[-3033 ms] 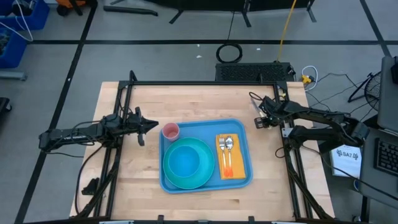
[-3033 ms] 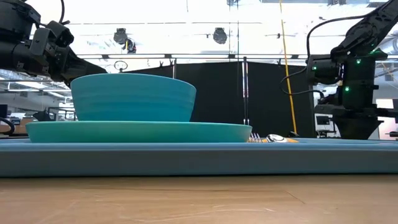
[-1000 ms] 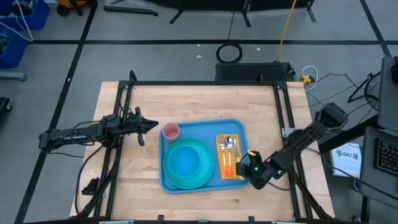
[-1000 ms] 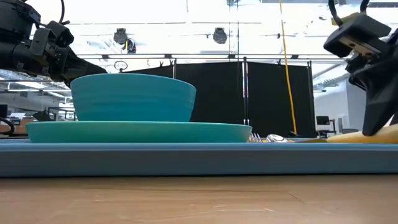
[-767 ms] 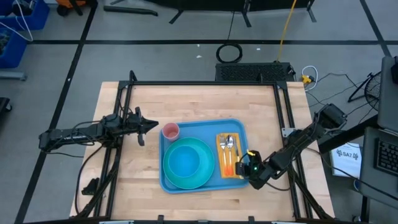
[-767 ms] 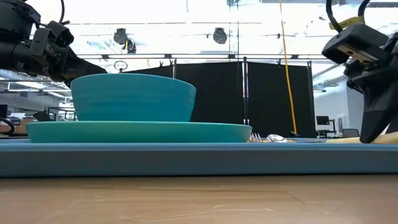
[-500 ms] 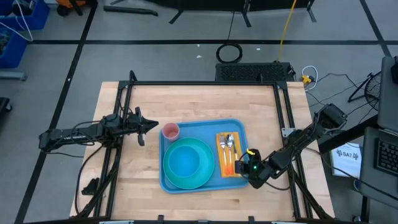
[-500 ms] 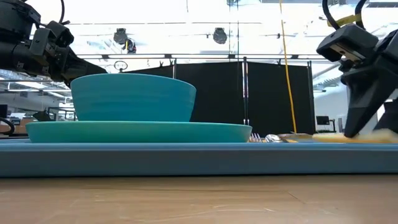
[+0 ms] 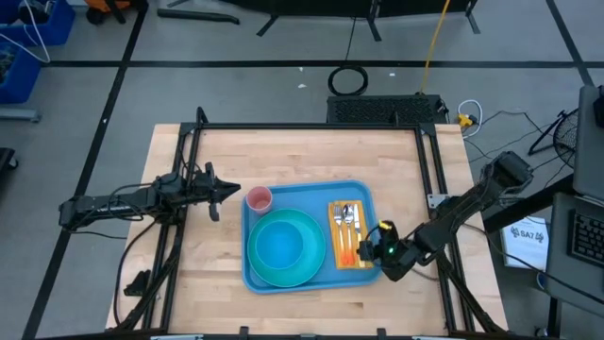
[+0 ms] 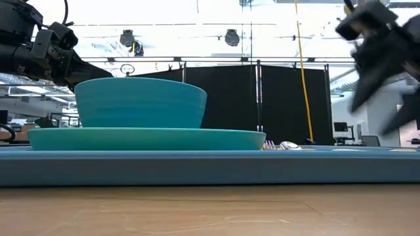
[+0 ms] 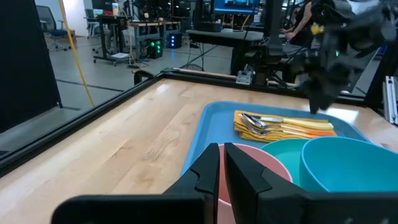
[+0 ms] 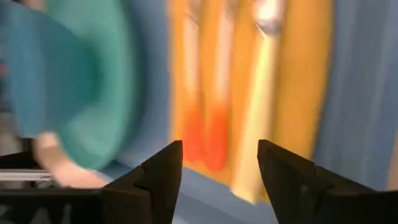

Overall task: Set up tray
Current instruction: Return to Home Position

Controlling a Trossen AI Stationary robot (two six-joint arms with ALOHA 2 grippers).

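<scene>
The blue tray (image 9: 311, 194) lies on the wooden table. On it stand a turquoise plate (image 9: 313, 229) with a blue bowl (image 9: 276, 247), a pink cup (image 9: 259, 199) at the far left corner, and a yellow napkin (image 9: 364, 236) with cutlery (image 9: 345, 223) along the right side. My right gripper (image 9: 376, 248) is open above the napkin's near right corner; its wrist view (image 12: 217, 168) looks down on the napkin (image 12: 298, 74). My left gripper (image 9: 229, 192) is shut, just left of the cup, whose rim (image 11: 273, 165) shows behind it.
The dark frame rails (image 9: 429, 179) run along the table's left and right sides and far edge. Bare wood (image 9: 311, 151) lies beyond the tray's far side and along the near edge (image 9: 311, 307). A keyboard (image 9: 382, 110) sits behind the table.
My right gripper held the knife, laid it on the napkin to the right of the spoon, then opened, let go and rose a little. The napkin lies flat with the cutlery on it. My left arm has kept still.
</scene>
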